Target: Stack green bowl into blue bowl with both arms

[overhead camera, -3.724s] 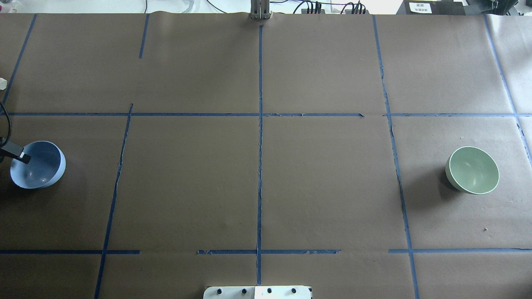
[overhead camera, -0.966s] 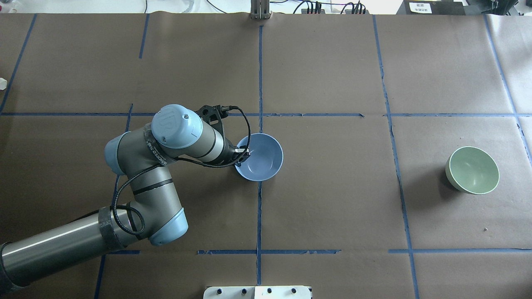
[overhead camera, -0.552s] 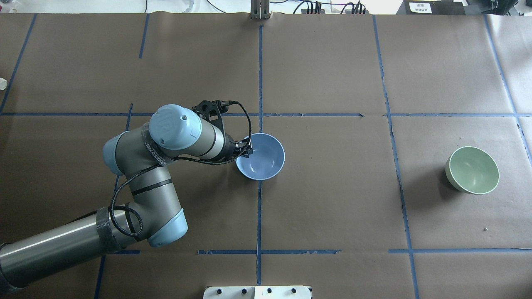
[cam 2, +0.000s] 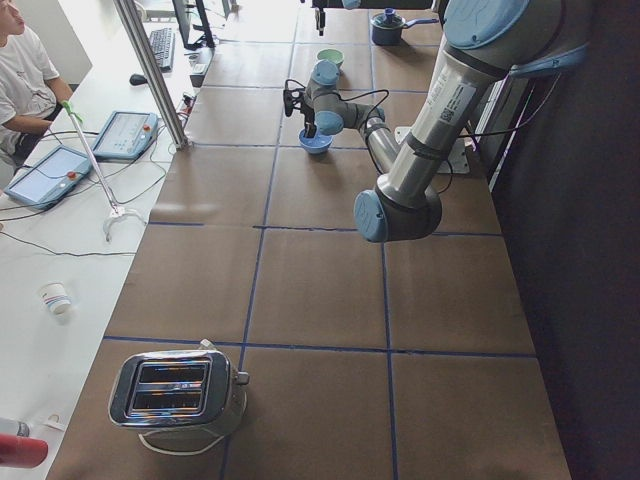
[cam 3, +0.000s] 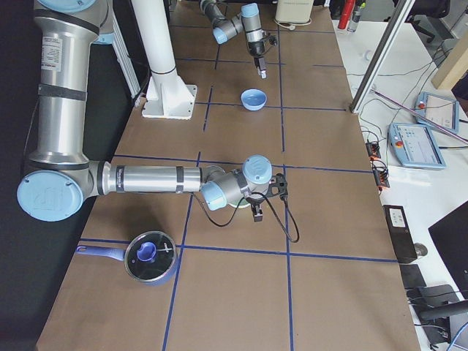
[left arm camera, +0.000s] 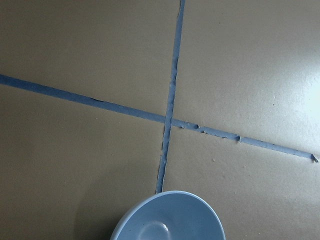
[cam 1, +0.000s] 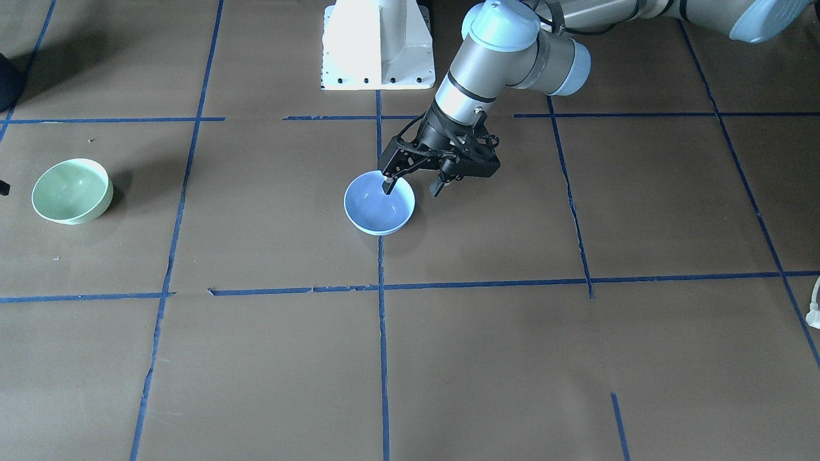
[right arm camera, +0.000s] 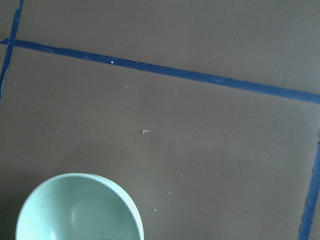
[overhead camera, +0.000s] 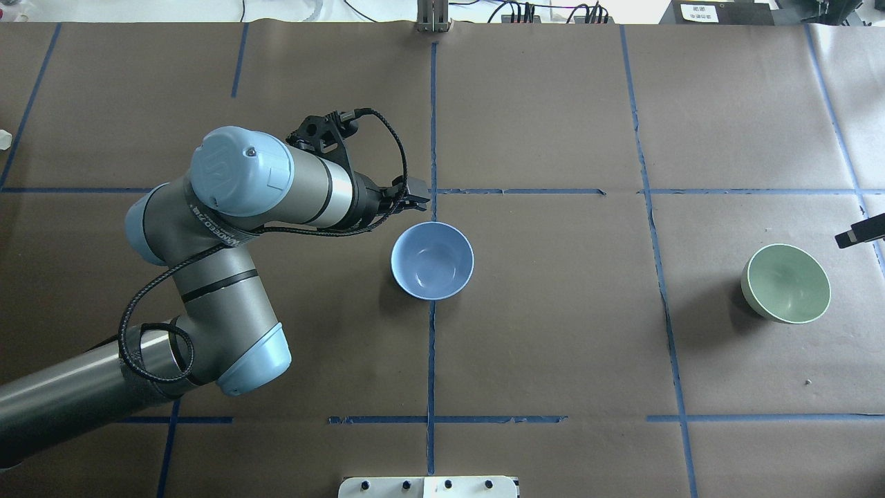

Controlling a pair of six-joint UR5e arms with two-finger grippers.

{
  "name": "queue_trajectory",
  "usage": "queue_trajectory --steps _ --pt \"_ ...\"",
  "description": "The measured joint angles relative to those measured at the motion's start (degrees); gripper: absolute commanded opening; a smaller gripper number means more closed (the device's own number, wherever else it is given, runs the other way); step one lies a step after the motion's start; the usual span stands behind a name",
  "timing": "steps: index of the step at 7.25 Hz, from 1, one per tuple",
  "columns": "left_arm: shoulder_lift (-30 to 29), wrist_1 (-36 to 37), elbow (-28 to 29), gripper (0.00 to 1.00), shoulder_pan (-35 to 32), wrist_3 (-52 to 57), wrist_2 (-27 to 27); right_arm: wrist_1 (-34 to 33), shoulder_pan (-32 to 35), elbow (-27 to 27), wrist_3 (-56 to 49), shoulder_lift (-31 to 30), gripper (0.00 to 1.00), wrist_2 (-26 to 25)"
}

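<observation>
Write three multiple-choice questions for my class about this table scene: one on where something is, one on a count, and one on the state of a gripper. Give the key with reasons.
1. In the overhead view, the blue bowl stands
A. on the middle tape line
B. at the far left edge
C. at the far right edge

2. The number of bowls in that view is
A. one
B. two
C. three

3. The left gripper is
A. shut on the bowl's rim
B. out of view
C. open, holding nothing

Key:
1 A: the tape line runs into the bowl from both sides.
2 B: the only bowls are the blue one and the green bowl.
3 C: in the front-facing view its fingers stand apart, and the right side view shows it raised above the bowl.
</observation>
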Motion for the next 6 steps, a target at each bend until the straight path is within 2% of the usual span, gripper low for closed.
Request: queue_trajectory --steps 1,3,4,5,6 --pt "0.01 0.0 0.13 1.0 -0.04 -0.05 0.06 4.72 -3.05 -2.44 3.67 -0.47 0.65 -0.9" --pt "0.01 0.0 0.4 1.0 -0.07 -0.04 0.09 9.4 -5.91 -5.55 6.5 -0.45 0.33 -1.89" --pt "0.01 0.0 0.38 1.0 -0.08 -0.05 0.09 9.98 -6.6 -6.22 7.04 -0.29 0.12 -2.06" --pt "0.01 -0.02 0.27 1.0 -0.11 -0.06 0.09 10.23 -7.34 -6.7 7.23 -0.15 0.01 -2.08" --pt "0.01 -0.06 0.16 1.0 -0.17 -0.05 0.1 10.37 -7.97 -6.8 7.29 -0.07 0.0 -2.03"
